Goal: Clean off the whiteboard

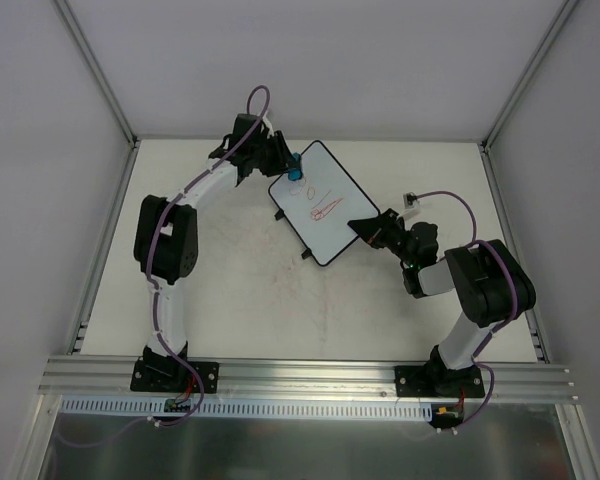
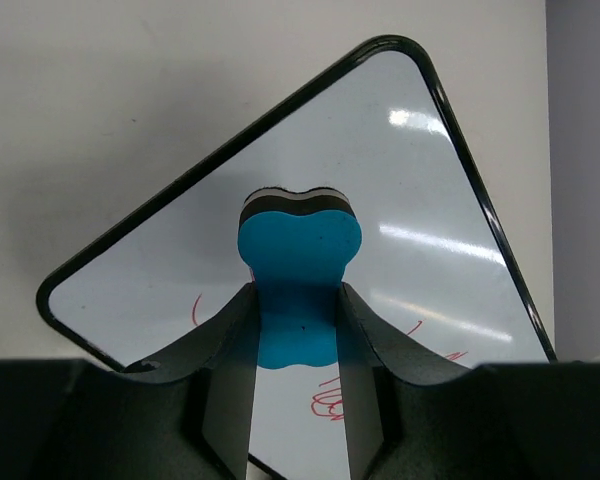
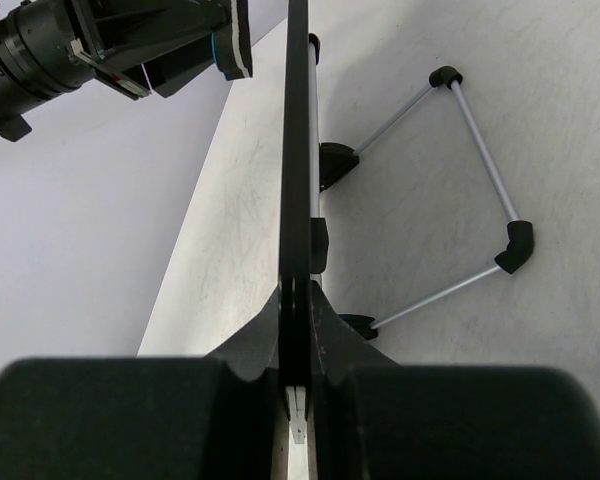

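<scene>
The whiteboard [image 1: 325, 215] lies slanted across the middle of the table, with red scribbles [image 1: 325, 210] on its face. My left gripper [image 1: 293, 166] is shut on the blue eraser [image 1: 296, 173], which is at the board's far left corner. In the left wrist view the eraser [image 2: 300, 245] sits between the fingers [image 2: 230, 350], against the white board [image 2: 420, 200], above red scribbles [image 2: 325, 402]. My right gripper [image 1: 366, 228] is shut on the board's near right edge. In the right wrist view the board [image 3: 298, 150] shows edge-on between the jaws of that gripper [image 3: 298, 305].
A wire stand [image 3: 480, 190] with black joints sticks out behind the board. A small grey part of the right arm's wrist shows right of the board. Metal frame posts [image 1: 105, 250] line the table's sides, with walls behind. The left arm [image 3: 90, 45] shows at the right wrist view's top left.
</scene>
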Action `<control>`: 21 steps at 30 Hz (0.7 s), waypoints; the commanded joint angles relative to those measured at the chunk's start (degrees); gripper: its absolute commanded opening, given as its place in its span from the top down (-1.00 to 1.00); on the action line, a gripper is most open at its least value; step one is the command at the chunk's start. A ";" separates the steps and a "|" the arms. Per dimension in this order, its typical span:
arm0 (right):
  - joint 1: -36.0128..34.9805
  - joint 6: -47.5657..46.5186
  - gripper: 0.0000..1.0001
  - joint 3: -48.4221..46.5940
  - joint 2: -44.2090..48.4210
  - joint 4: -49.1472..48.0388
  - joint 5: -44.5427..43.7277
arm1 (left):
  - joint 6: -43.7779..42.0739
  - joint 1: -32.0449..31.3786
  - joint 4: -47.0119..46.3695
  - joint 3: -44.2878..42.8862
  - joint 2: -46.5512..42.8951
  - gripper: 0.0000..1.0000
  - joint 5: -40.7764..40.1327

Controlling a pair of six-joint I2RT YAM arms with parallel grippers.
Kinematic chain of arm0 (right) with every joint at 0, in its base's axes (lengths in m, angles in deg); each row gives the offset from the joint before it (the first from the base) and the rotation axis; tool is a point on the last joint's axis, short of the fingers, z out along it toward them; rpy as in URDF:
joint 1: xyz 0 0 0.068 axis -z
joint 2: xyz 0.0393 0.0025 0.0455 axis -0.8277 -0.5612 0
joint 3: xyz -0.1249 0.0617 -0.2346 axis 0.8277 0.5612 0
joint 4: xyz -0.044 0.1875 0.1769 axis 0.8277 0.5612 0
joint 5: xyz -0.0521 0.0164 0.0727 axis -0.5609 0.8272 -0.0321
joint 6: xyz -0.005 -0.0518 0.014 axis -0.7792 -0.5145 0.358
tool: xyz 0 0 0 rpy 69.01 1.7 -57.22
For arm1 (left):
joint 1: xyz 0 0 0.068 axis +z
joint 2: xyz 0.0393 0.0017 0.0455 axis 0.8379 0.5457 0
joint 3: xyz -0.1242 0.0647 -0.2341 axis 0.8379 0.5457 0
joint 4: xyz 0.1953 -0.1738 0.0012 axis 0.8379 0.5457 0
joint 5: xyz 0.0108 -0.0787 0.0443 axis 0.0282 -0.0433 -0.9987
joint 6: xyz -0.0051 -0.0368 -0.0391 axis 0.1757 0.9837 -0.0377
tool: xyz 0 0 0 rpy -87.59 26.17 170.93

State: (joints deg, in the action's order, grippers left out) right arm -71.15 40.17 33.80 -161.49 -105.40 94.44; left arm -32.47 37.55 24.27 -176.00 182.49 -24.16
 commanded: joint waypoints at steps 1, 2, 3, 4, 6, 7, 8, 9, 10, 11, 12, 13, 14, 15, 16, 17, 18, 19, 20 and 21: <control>0.00 0.01 1.00 -1.92 -0.07 -6.83 3.05 | -3.12 -2.24 -10.36 2.03 -0.56 0.86 1.13; -0.09 -0.08 1.00 -2.01 -0.16 -6.83 3.13 | -4.35 -2.42 -10.54 2.20 -0.56 0.85 -0.44; -0.09 0.00 1.00 -2.01 -0.16 -6.83 3.13 | -4.71 -2.68 -10.54 2.38 -0.30 0.82 -1.16; -0.09 0.01 1.00 -2.01 -0.16 -6.83 3.13 | -4.71 -2.77 -10.63 2.56 -0.12 0.82 -1.51; 0.00 0.01 1.00 -2.01 -0.16 -6.83 3.22 | -5.15 -2.77 -10.63 2.82 1.01 0.86 -1.25; 0.00 0.09 1.00 -2.01 -0.16 -6.83 3.22 | -4.98 -2.77 -10.71 2.73 1.54 0.89 -0.82; -0.09 0.09 1.00 -2.01 -0.07 -6.83 3.22 | -5.15 -2.77 -10.89 2.30 2.07 0.90 -0.20; -0.09 0.09 1.00 -2.01 -0.07 -6.83 3.31 | -5.24 -2.69 -11.06 1.95 2.94 0.91 0.41; -0.09 0.09 1.00 -2.01 -0.07 -6.83 3.31 | -5.24 -2.86 -11.07 1.59 3.21 0.92 0.59; 0.00 0.09 1.00 -2.01 -0.07 -6.83 3.40 | -5.41 -2.86 -11.07 1.42 3.48 0.92 0.59; -0.09 0.09 1.00 -1.93 0.01 -6.83 3.40 | -5.50 -2.95 -11.07 1.50 3.65 0.93 0.60; 0.00 0.09 1.00 -1.84 0.10 -6.83 3.31 | -5.68 -2.95 -11.07 1.68 3.74 0.94 0.60; -0.09 0.18 1.00 -1.84 0.10 -6.83 3.40 | -5.94 -2.95 -11.07 1.85 3.74 0.94 0.77; 0.00 0.09 1.00 -1.84 0.10 -6.83 3.31 | -6.12 -3.12 -11.07 1.94 3.74 0.94 1.03; -0.09 0.09 1.00 -1.84 0.19 -6.83 3.40 | -6.47 -3.21 -11.07 2.03 3.83 0.94 1.21; 0.00 0.18 1.00 -1.84 0.10 -6.83 3.40 | -7.34 -3.30 -10.98 2.03 3.66 0.94 1.21; 0.00 0.09 1.00 -1.84 0.10 -6.83 3.40 | -7.70 -3.47 -10.80 2.55 3.31 0.94 0.95; -0.09 0.01 1.00 -1.84 0.10 -6.83 3.40 | -8.05 -3.56 -10.45 2.73 3.04 0.93 0.16; 0.00 0.01 0.99 -1.84 0.02 -6.83 3.40 | -8.31 -3.56 -9.67 2.99 2.78 0.92 -2.54; 0.00 0.01 1.00 -1.84 0.10 -6.83 3.48 | -8.49 -3.56 -8.09 3.00 2.69 0.90 -3.87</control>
State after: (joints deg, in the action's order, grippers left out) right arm -71.00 40.17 33.40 -161.51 -104.73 94.81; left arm -38.09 34.42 14.85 -173.53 186.22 -24.29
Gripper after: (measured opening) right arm 0.058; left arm 0.319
